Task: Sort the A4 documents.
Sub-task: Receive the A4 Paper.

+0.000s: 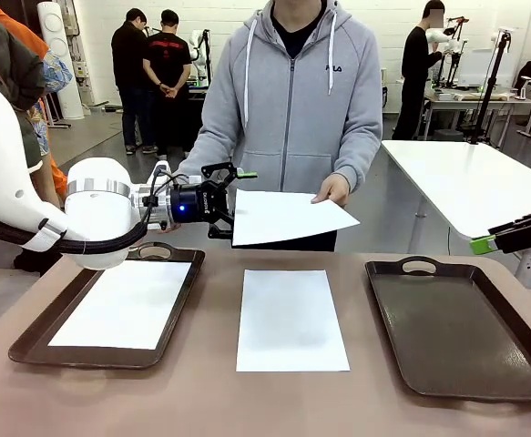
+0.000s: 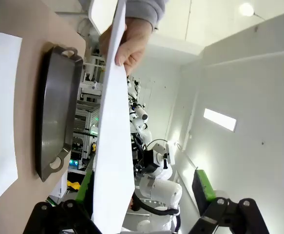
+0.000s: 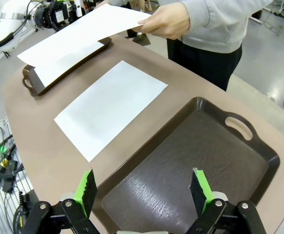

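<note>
A person's hand holds out one white A4 document above the table's far edge. My left gripper is at its left edge, open, with the edge between the fingers. In the left wrist view this sheet runs close along one finger, and the other finger stands well apart. A second document lies flat on the table's middle. A third lies in the left brown tray. My right gripper hangs open and holds nothing, above the right tray.
The right brown tray has nothing in it. The person stands at the far side, close to the table edge. A white table stands behind on the right. Other people stand farther back.
</note>
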{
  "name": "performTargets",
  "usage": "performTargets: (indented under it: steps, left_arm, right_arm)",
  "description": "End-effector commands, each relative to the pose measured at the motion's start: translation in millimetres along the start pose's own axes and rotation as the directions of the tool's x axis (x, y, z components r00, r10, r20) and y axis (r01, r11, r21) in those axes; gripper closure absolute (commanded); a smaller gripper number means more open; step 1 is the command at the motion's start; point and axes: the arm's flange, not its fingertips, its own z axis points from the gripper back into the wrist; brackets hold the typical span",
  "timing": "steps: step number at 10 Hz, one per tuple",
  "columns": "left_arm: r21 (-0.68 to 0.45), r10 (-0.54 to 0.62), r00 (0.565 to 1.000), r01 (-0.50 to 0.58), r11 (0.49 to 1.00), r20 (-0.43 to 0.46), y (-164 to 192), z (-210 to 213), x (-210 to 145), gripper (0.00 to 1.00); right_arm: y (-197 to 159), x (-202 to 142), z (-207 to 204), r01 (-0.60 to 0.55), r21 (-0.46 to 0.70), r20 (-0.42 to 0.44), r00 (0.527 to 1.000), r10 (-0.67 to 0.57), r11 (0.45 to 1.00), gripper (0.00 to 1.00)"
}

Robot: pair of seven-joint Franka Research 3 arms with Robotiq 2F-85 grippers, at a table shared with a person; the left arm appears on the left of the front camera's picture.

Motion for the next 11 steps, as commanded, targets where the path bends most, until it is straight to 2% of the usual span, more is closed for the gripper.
performTargets:
  steps: [1, 8, 9, 10, 11]
  left_arm:
    - [-0.033, -0.066, 0.997, 0.065, 0.997, -0.041, 9.6, 2.4, -1.5, 0.12]
    - [0.024, -0.131, 0.990, 0.133, 0.991, -0.046, 9.0, 3.8, -4.6, 0.79]
    - [0.026, -0.137, 0.989, 0.138, 0.990, -0.050, 8.8, 4.2, -4.5, 0.91]
    - [0.029, -0.141, 0.989, 0.142, 0.989, -0.050, 8.5, 4.6, -4.5, 0.98]
    - [0.037, -0.146, 0.988, 0.147, 0.988, -0.047, 8.5, 5.5, -4.4, 1.00]
  right_arm:
    - [-2.9, -0.7, -3.8, -0.006, 0.015, 0.022, 1.000, 0.006, 1.000, 0.00]
    - [-2.9, -0.7, -3.8, -0.006, 0.015, 0.022, 1.000, 0.006, 1.000, 0.00]
    - [-2.9, -0.7, -3.8, -0.006, 0.015, 0.022, 1.000, 0.006, 1.000, 0.00]
    - [-2.9, -0.7, -3.8, -0.006, 0.015, 0.022, 1.000, 0.006, 1.000, 0.00]
    - [-2.9, -0.7, -3.8, -0.006, 0.015, 0.022, 1.000, 0.006, 1.000, 0.00]
